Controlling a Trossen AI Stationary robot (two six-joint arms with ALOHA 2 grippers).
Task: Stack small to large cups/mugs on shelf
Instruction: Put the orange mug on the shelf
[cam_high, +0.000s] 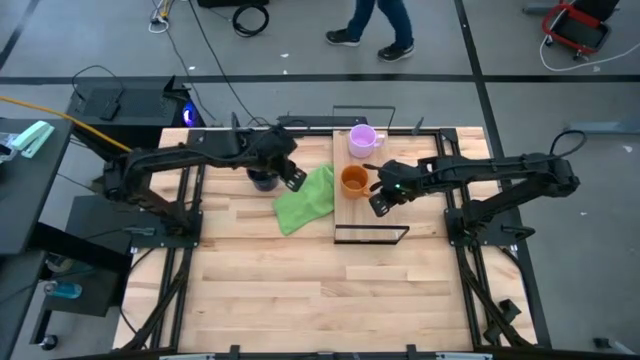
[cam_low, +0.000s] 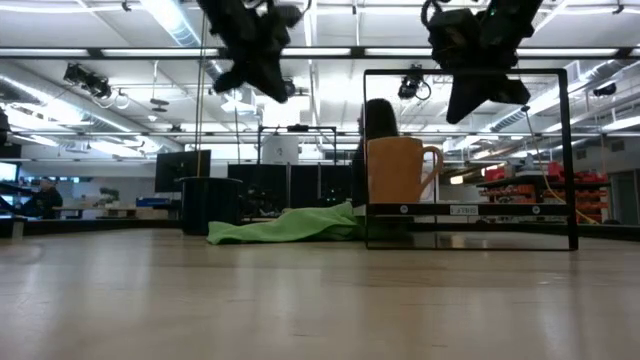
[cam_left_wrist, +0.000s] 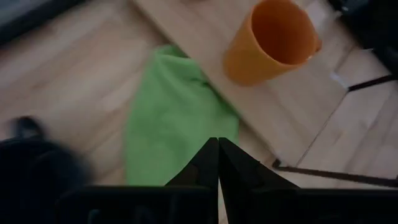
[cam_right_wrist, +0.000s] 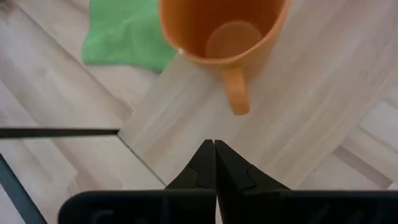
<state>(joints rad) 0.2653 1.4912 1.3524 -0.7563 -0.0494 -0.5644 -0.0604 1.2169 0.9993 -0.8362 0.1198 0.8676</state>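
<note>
The orange mug (cam_high: 353, 180) stands upright mid-shelf, its handle turned toward the right gripper (cam_high: 380, 204), whose fingers are pressed together and empty just beside it. The purple mug (cam_high: 361, 139) sits at the far end of the shelf (cam_high: 345, 215). The dark mug (cam_high: 263, 180) stands off the shelf on the tabletop (cam_high: 300, 290), left of the green cloth (cam_high: 305, 202), under the left gripper (cam_high: 294, 180), also closed and empty. These mugs look rigid, smooth and probably breakable; the handle or rim wall seems the surest hold.
</note>
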